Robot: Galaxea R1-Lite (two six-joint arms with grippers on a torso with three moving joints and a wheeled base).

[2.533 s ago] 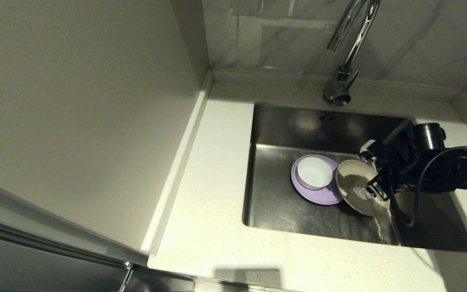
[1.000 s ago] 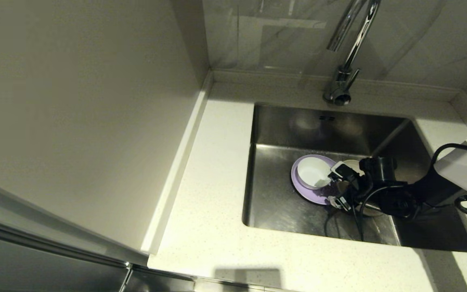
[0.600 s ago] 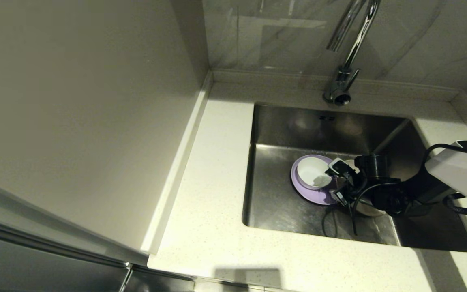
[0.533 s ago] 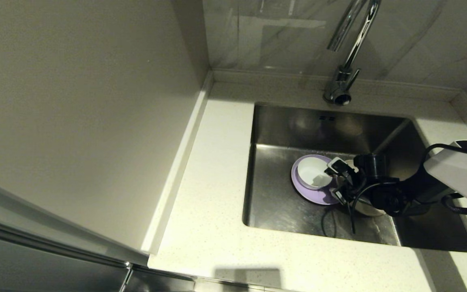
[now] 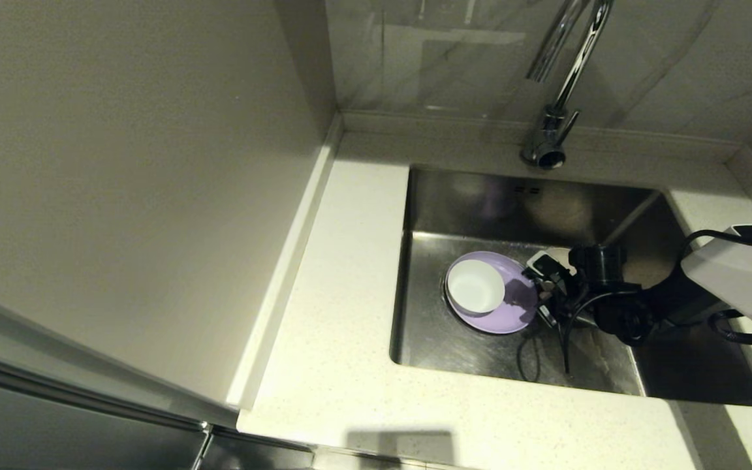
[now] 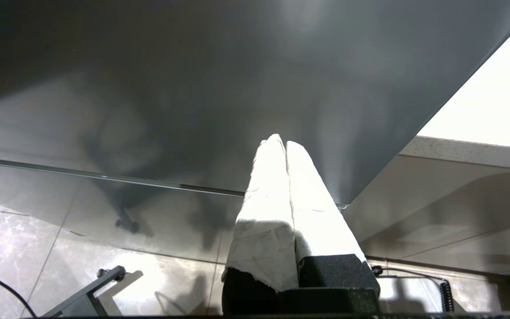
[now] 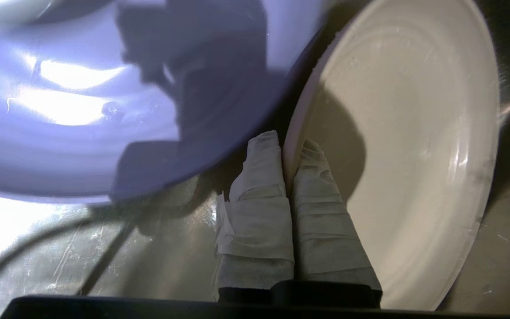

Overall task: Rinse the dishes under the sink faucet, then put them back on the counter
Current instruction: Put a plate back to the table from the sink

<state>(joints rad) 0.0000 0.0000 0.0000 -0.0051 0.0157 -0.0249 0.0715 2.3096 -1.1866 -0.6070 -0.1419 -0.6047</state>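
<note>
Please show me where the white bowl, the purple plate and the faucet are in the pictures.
white bowl [image 5: 476, 287], head view, on its inside bottom.
purple plate [image 5: 513, 312], head view, on its bare right part beside the bowl.
faucet [image 5: 544, 149], head view, on its chrome base.

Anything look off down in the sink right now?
No. The right gripper is pinched on the rim of the cream plate, and the lilac plate beside it, carrying the white bowl, lies clear of that rim, so lifting shouldn't drag the stack.

Lilac plate [image 5: 493, 307] w/ bowl [image 5: 475, 288] shoved left.
</note>
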